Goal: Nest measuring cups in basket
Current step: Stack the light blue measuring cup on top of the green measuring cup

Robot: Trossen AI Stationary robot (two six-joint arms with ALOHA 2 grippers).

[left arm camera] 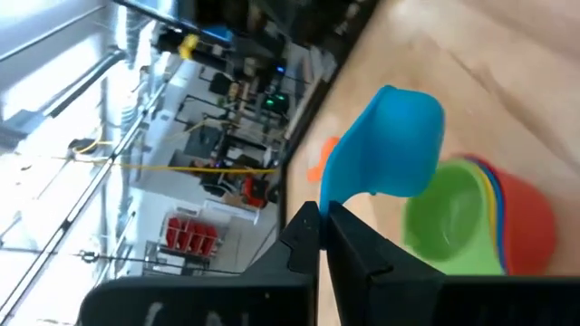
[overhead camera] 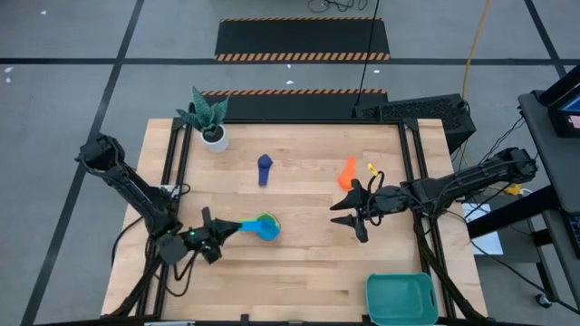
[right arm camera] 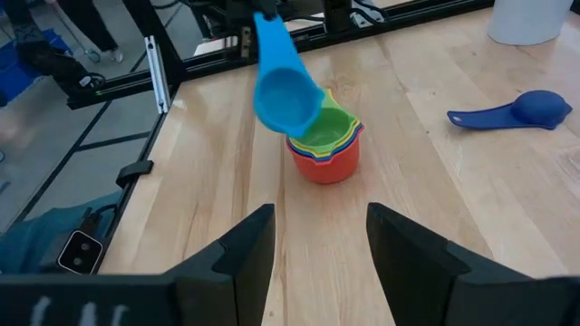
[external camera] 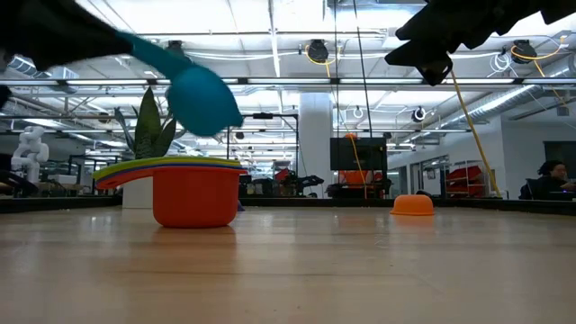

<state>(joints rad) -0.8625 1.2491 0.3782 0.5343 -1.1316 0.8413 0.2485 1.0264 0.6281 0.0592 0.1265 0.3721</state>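
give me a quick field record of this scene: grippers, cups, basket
left gripper: shut on light blue cup by its handle, tilted just above the stack
right gripper: open, empty, above the table
stack: red cup outermost, green cup innermost, on the table
loose cups: navy cup, orange cup
basket: no cups in it

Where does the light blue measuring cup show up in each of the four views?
High: light blue cup left of centre, over the stacked cups.
Low: upper left, tilted above the stack.
Left wrist: centre, handle in the left gripper.
Right wrist: upper middle.
Shared landmark: the stack.
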